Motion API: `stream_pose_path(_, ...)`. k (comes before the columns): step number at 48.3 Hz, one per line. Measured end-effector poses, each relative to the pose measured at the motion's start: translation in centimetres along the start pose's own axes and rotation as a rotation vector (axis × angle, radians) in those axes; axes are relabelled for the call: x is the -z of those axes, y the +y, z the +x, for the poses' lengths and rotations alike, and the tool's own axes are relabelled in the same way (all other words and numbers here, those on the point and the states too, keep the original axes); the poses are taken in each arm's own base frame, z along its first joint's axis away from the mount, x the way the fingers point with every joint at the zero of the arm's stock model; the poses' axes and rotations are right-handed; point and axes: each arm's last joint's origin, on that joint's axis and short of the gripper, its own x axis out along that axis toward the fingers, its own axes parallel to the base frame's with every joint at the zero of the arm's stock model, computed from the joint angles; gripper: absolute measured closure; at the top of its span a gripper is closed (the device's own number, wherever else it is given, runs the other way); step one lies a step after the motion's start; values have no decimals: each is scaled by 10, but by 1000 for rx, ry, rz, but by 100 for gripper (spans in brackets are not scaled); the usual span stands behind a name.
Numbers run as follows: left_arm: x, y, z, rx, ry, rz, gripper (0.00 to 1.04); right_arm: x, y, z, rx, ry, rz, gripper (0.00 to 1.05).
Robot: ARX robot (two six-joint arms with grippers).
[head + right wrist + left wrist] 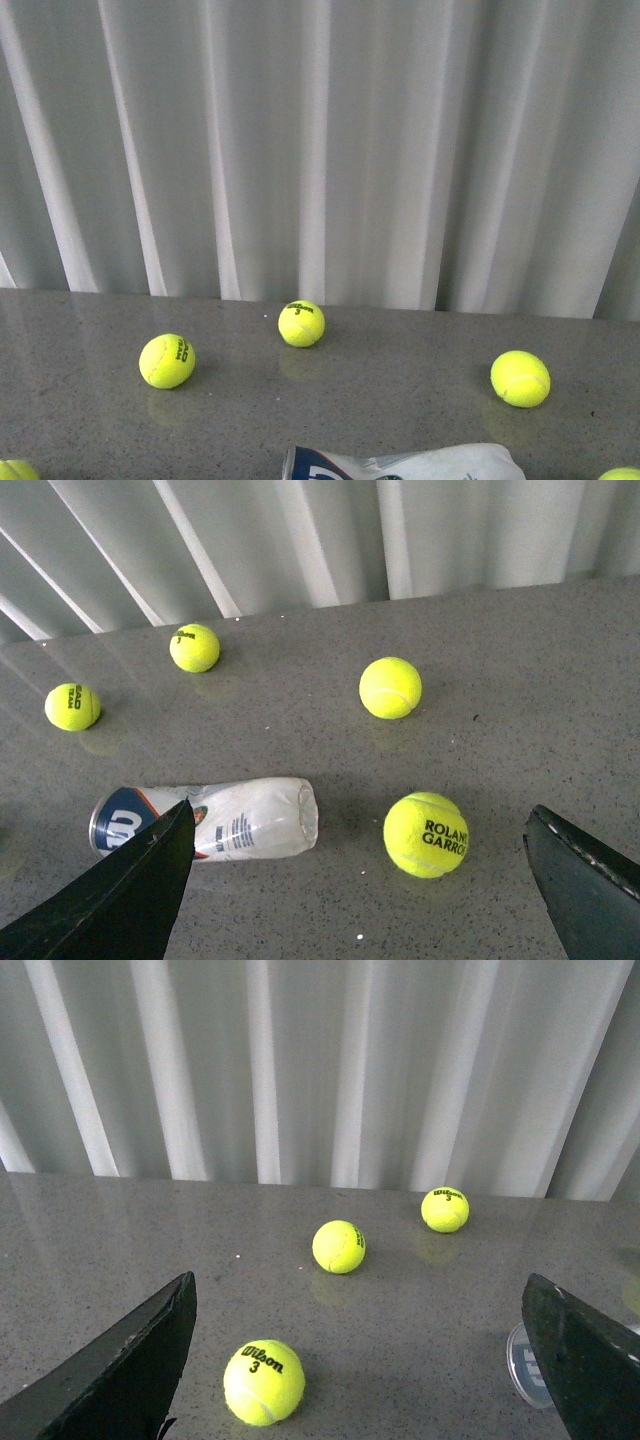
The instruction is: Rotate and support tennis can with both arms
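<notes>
The tennis can point(235, 820) lies on its side on the grey table, its metal-rimmed end point(110, 825) pointing away from the open clear end. In the front view the tennis can point(420, 463) shows at the bottom edge, partly cut off. In the left wrist view only its round end point(527, 1365) peeks out beside one finger. My right gripper point(355, 880) is open above the table, one finger point(130, 890) overlapping the can's near side. My left gripper point(360, 1360) is open too, with only bare table and a ball between its fingers point(130, 1360).
Several yellow tennis balls lie loose: one marked Roland Garros point(426, 834) between the right fingers, a Wilson ball point(264, 1382) between the left fingers, others further back point(301, 323) point(167, 360) point(520, 378). A white curtain point(320, 150) closes the table's far edge.
</notes>
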Motion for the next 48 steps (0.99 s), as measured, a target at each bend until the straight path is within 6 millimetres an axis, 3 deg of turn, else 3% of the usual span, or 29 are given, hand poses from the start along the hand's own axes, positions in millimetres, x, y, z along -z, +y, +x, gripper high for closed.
stream_pose_path(7,0,0,0,0,0,0,7,1,0,0,19,-19,-19,8)
stream_pose_path(13,0,0,0,0,0,0,7,17,5,-4,180,-338,-189,36)
stream_pose_path(18,0,0,0,0,0,0,7,26,11,-9,183,-365,-209,59)
stream_pose_path(30,0,0,0,0,0,0,7,44,22,-14,197,-360,-211,101)
stream_pose_path(48,0,0,0,0,0,0,7,63,23,-21,177,-370,-219,101)
